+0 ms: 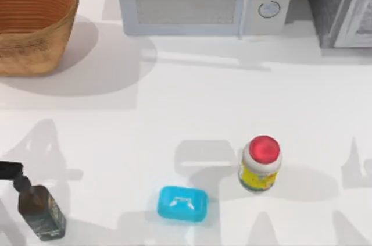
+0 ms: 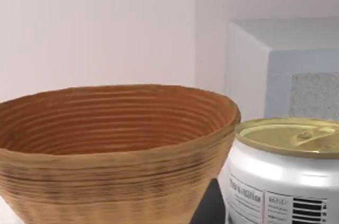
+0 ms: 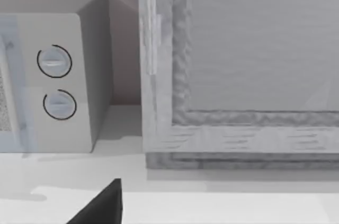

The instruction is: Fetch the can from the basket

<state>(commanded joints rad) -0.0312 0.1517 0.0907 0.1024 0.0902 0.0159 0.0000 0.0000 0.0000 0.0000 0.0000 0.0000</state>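
The can (image 2: 286,181) is upright, close in front of the left arm's wrist camera. It is outside the basket (image 2: 106,181), well nearer the camera, with its gold top a little below the rim. A dark tip (image 2: 209,208) shows low between them. The basket sits at the desk's (image 1: 203,100) far left corner, and the microwave (image 1: 197,2) is beside it. The middle of the desk lies open. A jar (image 1: 260,167), a blue box (image 1: 182,203) and a bottle (image 1: 39,211) stand along the near edge. The right arm faces a grey cabinet (image 3: 238,49). Whether either arm's fingers are wide or narrow, I cannot tell.
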